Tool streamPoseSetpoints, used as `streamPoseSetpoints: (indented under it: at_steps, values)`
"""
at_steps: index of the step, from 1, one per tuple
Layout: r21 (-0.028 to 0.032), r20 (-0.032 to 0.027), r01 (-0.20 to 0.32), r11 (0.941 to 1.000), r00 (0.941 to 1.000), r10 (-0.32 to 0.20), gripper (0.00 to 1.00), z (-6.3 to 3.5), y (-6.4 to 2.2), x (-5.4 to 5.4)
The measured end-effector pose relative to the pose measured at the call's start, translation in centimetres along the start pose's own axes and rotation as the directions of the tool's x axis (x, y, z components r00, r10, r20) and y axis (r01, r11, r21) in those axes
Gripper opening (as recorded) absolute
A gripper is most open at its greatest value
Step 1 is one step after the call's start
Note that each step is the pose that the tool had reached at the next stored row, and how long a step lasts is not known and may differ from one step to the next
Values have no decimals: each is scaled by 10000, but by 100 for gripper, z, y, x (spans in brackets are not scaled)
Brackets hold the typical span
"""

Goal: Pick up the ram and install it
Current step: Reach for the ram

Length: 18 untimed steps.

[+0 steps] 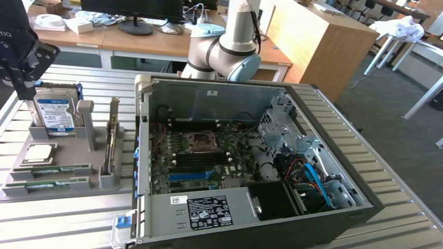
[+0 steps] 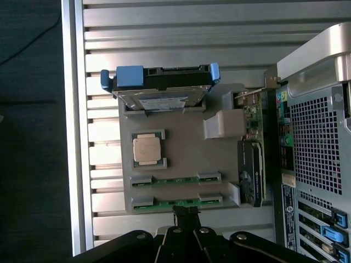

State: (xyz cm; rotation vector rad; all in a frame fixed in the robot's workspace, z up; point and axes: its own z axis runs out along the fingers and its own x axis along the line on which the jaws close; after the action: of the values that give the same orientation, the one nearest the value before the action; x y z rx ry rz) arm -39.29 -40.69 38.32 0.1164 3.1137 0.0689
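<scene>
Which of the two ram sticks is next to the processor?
The inner ram, directly beside the processor; the other ram lies along the tray edge.

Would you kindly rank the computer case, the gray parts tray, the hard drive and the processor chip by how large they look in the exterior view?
Largest to smallest:
1. computer case
2. gray parts tray
3. hard drive
4. processor chip
The differences are plain, so nearness to the camera does not change the order.

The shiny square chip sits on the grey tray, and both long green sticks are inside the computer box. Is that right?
Not quite. The square silver processor chip does sit on the grey plastic tray, but both long green ram sticks lie on that tray too, outside the open metal computer case. The wrist view shows it.
</scene>
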Motion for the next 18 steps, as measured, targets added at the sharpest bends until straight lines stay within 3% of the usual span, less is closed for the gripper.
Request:
streamPoseSetpoints:
  at_steps: [18]
  values:
    - [1, -6, -2, 10000, 10000, 2, 10, 1, -5, -32]
